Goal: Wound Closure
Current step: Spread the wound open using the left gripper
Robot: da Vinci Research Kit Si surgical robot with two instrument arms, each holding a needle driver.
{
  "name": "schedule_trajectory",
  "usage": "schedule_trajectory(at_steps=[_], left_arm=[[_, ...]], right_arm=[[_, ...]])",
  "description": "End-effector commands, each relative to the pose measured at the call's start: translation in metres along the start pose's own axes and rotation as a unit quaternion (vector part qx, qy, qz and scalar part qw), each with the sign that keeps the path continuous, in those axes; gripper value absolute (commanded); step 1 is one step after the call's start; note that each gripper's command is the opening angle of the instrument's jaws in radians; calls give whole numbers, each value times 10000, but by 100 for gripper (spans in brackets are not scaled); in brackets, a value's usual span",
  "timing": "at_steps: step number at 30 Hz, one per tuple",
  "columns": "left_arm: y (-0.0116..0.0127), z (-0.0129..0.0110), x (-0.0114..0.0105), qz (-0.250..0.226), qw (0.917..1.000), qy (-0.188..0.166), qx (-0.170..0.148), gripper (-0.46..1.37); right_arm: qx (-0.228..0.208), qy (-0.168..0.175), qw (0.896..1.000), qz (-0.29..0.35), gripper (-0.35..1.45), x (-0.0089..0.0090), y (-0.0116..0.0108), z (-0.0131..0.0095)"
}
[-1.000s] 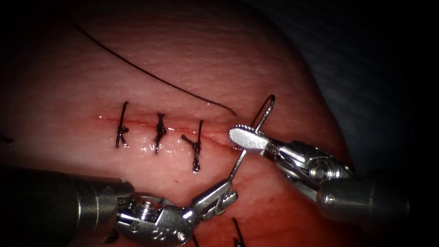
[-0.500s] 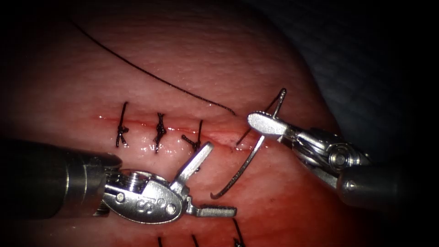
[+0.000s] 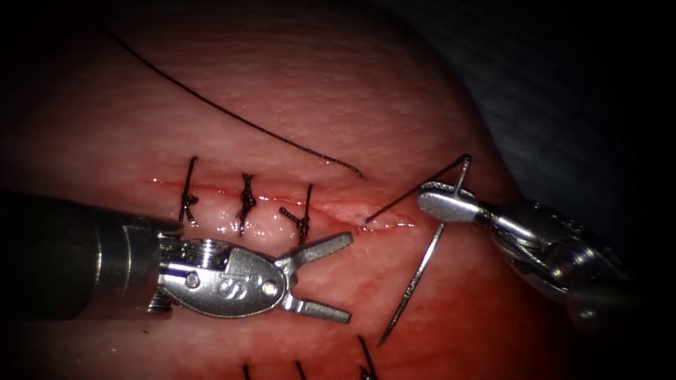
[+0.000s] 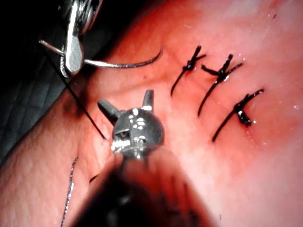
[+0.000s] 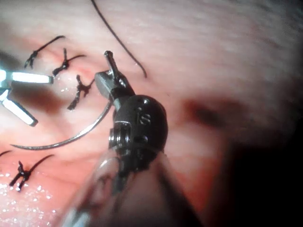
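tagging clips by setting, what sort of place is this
Most likely a surgical-robot suturing practice bench: pork-belly tissue with a cut closed by three knotted stitches, and the right tool gripping a curved needle near its thread end.

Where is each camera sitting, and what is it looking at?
Endoscope view: above and in front of the tissue, facing the cut; shows the open, empty left pincer and the right pincer holding the needle near its thread end.
Left wrist view: rides the left arm, looking along its shaft at the left pincer.
Right wrist view: rides the right arm, looking at the right pincer.
Shared: all three show the needle, free of the tissue, and the three stitches.
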Motion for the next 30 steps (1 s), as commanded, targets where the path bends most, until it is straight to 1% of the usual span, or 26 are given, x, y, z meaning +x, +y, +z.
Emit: schedule_trajectory(at_steps=[1, 2, 3, 4, 5, 6, 8, 9, 10, 11, 12, 14, 15, 17, 19, 20, 23, 26, 27, 30], left_arm=[[-4, 1, 3, -18, 9999, -77, -151, 59], [-9, 2, 4, -34, 9997, -126, -226, 60], [-13, 3, 5, -45, 9996, -138, -254, 56], [-15, 4, 6, -52, 9996, -135, -255, 50], [-19, 7, 8, -64, 9996, -128, -255, 38], [-22, 9, 8, -70, 9996, -124, -251, 34], [-24, 12, 8, -72, 9996, -121, -246, 30], [-26, 14, 7, -69, 9996, -117, -243, 28], [-27, 15, 7, -68, 9996, -124, -254, 27], [-31, 17, 5, -90, 9994, -151, -303, 26], [-31, 17, 4, -89, 9993, -159, -316, 26], [-37, 18, 1, -71, 9988, -306, -366, 19], [-42, 19, -2, -61, 9983, -437, -391, 6], [-46, 20, -5, -82, 9976, -542, -417, -4], [-52, 22, -9, -68, 9966, -701, -434, -17], [-58, 25, -14, -53, 9952, -849, -476, -35], [-66, 30, -21, -67, 9933, -985, -593, -35], [-73, 41, -32, -80, 9896, -1228, -743, -35], [-74, 45, -35, -98, 9889, -1275, -762, -35], [-74, 59, -46, -142, 9887, -1324, -687, -35]], right_arm=[[187, 42, 9998, 14, -35, 1, -1, -2], [288, 99, 9995, 32, -35, 4, -3, -4], [345, 134, 9993, -36, -35, 6, -5, -5], [386, 172, 9991, -51, -35, 7, -6, -5], [480, 245, 9985, -39, -35, 12, -10, -6], [558, 305, 9979, -83, -35, 18, -14, -7], [604, 340, 9975, -163, -35, 23, -16, -7], [657, 417, 9966, -259, -35, 31, -19, -7], [683, 428, 9963, -296, -35, 34, -20, -7], [768, 445, 9942, -610, -35, 43, -23, -8], [782, 447, 9938, -658, -35, 45, -23, -8], [894, 449, 9920, -765, -35, 52, -25, -8], [960, 452, 9912, -790, -35, 56, -26, -7], [994, 470, 9907, -804, -35, 57, -27, -7], [1022, 439, 9896, -914, -35, 57, -26, -7], [1064, 378, 9873, -1120, -35, 55, -25, -7], [1125, 361, 9829, -1409, -35, 53, -25, -7], [1278, 410, 9767, -1674, -35, 49, -23, -7], [1318, 407, 9758, -1697, -35, 49, -22, -7], [1387, 435, 9734, -1772, -35, 47, -18, -5]])
